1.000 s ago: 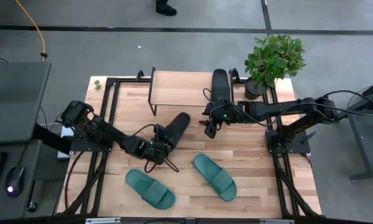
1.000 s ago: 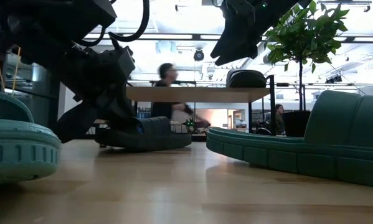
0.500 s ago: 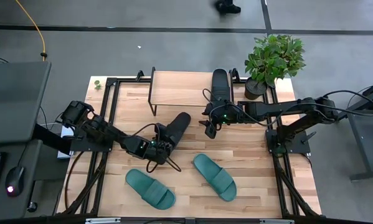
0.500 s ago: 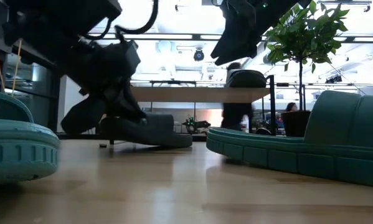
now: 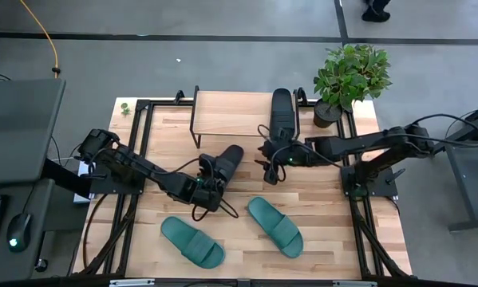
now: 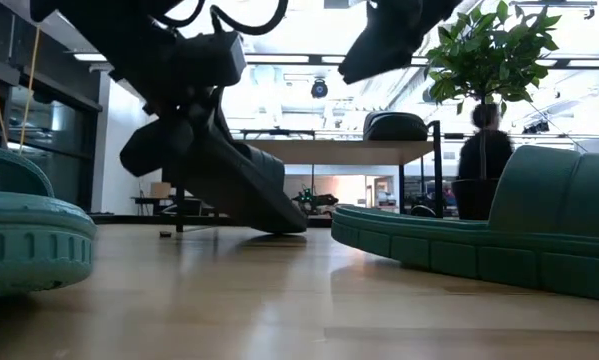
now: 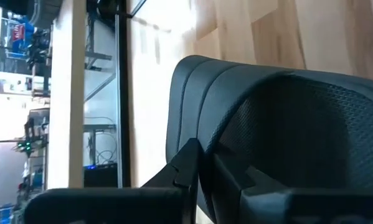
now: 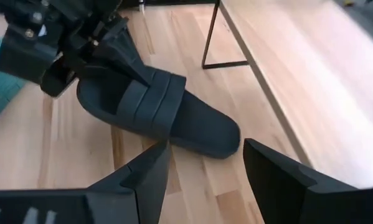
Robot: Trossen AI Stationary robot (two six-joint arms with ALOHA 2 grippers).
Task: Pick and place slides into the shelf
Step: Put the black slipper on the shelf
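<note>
Slide (image 5: 225, 163) tilted in left gripper (image 5: 204, 184)

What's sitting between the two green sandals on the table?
Nothing: from above, only bare tabletop separates the left teal slide from the right teal slide. The black slide held by the left gripper sits farther back.

Left gripper (image 5: 207, 190) grips black slide (image 5: 224, 166); second black slide (image 5: 282, 111) lies on shelf (image 5: 231, 113).
</note>
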